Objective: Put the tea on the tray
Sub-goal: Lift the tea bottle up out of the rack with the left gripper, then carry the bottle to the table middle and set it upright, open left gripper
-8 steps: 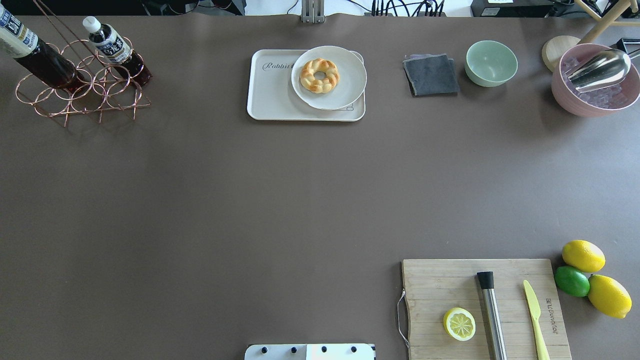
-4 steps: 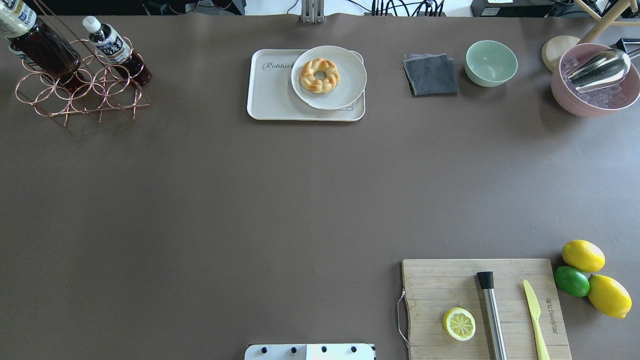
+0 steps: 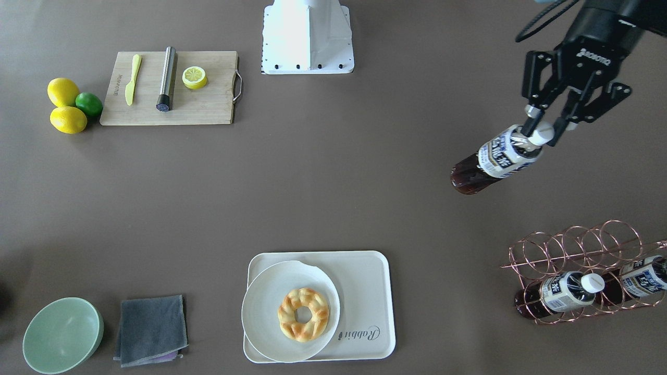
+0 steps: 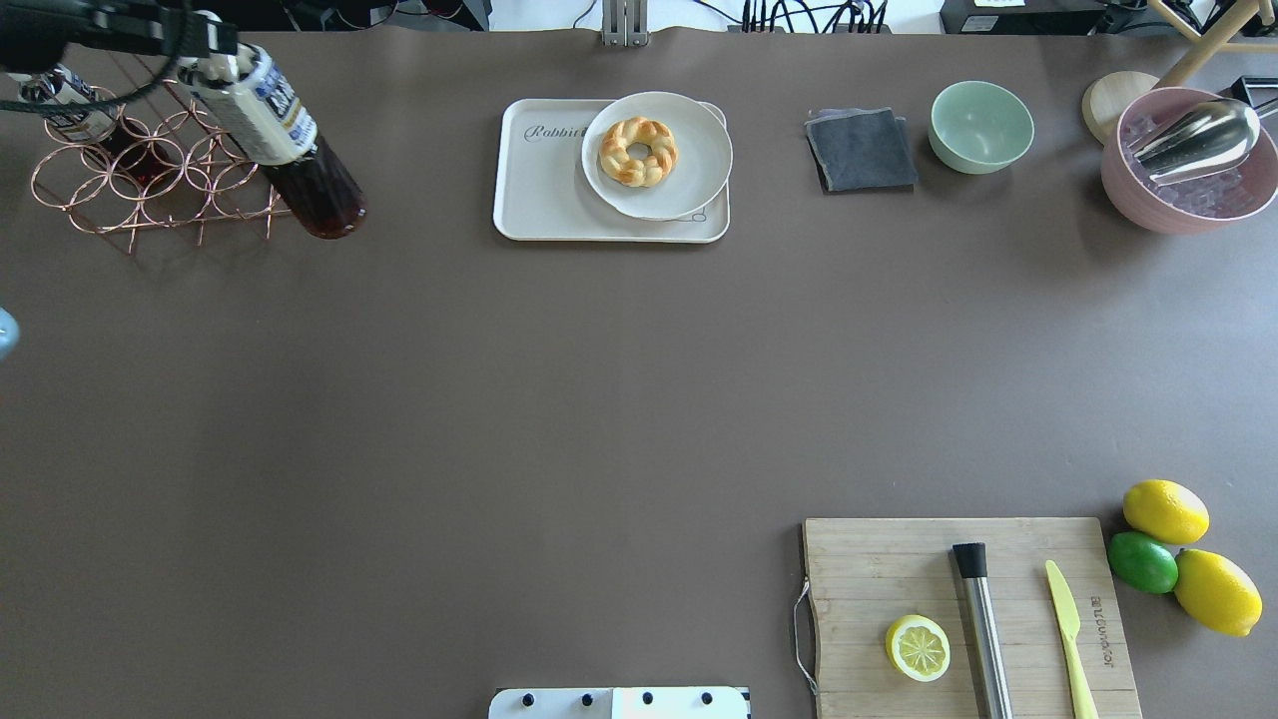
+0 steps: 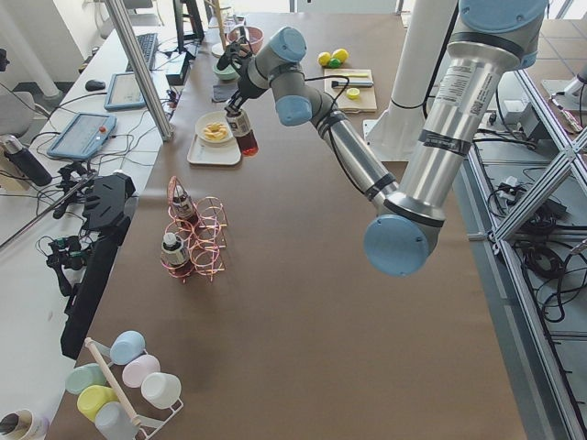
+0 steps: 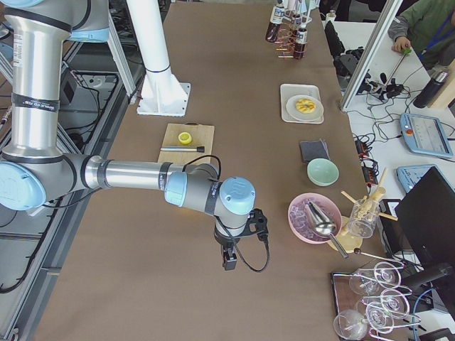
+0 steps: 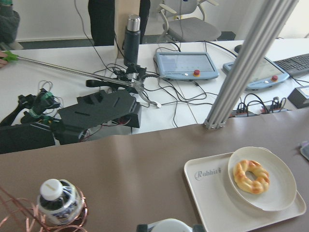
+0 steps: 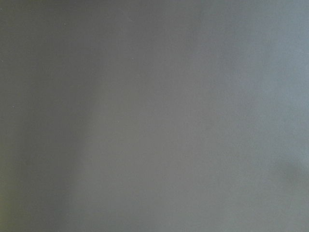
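Observation:
My left gripper (image 3: 542,132) is shut on the white cap of a tea bottle (image 3: 495,161) and holds it tilted above the table. In the overhead view the tea bottle (image 4: 290,150) hangs just right of the copper wire rack (image 4: 150,190), with the left gripper (image 4: 212,62) at its top. The cream tray (image 4: 544,195) marked "Rabbit" lies to the right of it at the table's far side and also shows in the left wrist view (image 7: 217,203). My right gripper (image 6: 227,259) shows only in the exterior right view, low over bare table; it is open.
The rack (image 3: 573,245) holds two more bottles (image 3: 560,291) (image 3: 643,278). A round plate (image 4: 689,170) with a braided pastry (image 4: 639,150) covers the tray's right part. A grey cloth (image 4: 861,150), green bowl (image 4: 980,125), pink bowl (image 4: 1188,170) and cutting board (image 4: 899,569) stand further right.
The held bottle has moved right, from over the rack's left end to just past its right edge, toward the tray. My left arm now shows at the top left.

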Robot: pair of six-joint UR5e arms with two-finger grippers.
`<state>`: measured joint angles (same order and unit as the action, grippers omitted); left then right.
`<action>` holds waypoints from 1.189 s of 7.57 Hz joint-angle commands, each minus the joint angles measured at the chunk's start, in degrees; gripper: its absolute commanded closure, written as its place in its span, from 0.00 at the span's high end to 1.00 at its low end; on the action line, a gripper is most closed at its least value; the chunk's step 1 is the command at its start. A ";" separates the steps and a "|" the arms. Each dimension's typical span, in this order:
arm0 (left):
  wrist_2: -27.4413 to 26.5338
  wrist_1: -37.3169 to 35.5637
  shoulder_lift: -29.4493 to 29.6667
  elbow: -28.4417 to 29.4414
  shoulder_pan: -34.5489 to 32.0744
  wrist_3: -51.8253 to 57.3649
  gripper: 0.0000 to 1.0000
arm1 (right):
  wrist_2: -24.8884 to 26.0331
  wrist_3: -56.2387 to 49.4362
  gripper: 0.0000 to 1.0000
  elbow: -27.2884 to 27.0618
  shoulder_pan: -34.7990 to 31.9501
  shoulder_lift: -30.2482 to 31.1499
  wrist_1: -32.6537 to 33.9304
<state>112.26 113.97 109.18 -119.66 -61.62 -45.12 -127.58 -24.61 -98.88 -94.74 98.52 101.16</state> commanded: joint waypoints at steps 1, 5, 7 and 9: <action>-20.92 -0.24 7.69 2.05 23.37 2.56 0.00 | -0.04 0.00 1.00 0.00 0.00 0.01 0.01; -45.84 0.11 12.28 6.80 42.86 3.98 0.00 | -0.21 0.09 1.00 0.09 0.00 0.01 0.01; -46.34 0.29 12.81 8.82 43.16 3.46 0.00 | -0.21 0.00 1.00 0.09 0.00 0.01 0.01; -46.43 2.29 12.72 10.93 43.86 3.37 0.00 | -0.21 0.00 1.00 0.09 0.00 0.01 0.01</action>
<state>66.21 114.35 121.92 -110.68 -18.62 -41.66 -127.79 -24.59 -98.79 -94.75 98.52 101.16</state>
